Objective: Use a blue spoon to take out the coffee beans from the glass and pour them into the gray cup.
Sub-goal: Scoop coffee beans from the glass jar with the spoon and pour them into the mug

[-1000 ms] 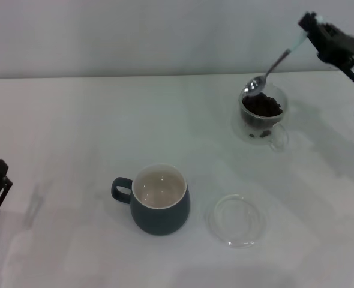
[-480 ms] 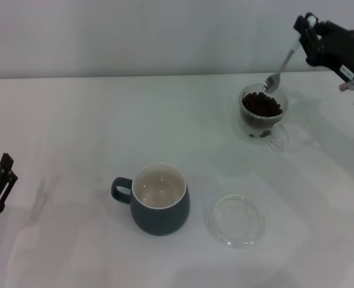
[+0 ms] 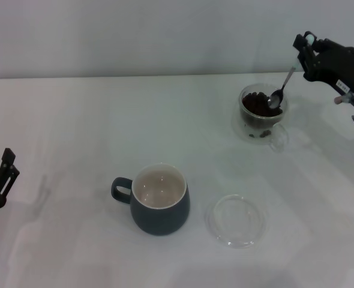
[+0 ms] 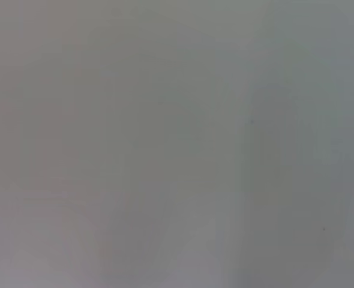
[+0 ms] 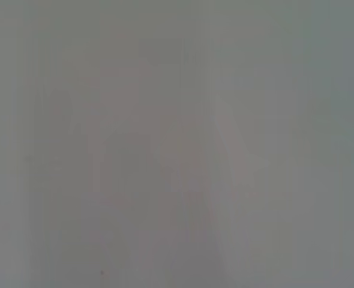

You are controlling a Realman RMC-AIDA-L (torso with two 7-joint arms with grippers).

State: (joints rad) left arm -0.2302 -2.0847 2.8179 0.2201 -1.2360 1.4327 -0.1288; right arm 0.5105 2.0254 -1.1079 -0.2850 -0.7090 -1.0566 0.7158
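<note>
The glass (image 3: 262, 114) stands at the back right of the white table, holding a heap of coffee beans (image 3: 258, 105). My right gripper (image 3: 305, 49) is shut on the pale handle of the blue spoon (image 3: 283, 86). The spoon hangs steeply, its metal bowl dipped into the glass at the right side of the beans. The gray cup (image 3: 158, 198) stands at the front centre, handle to the left, its cream inside bare. My left gripper (image 3: 0, 180) is parked low at the left edge. Both wrist views show only blank grey.
A flat clear round glass dish (image 3: 236, 219) lies on the table just right of the gray cup. A pale wall runs behind the table's far edge.
My right gripper swung the spoon from slanting left above the glass to nearly upright, then lowered its bowl into the beans. The left gripper shifted slightly at the left edge.
</note>
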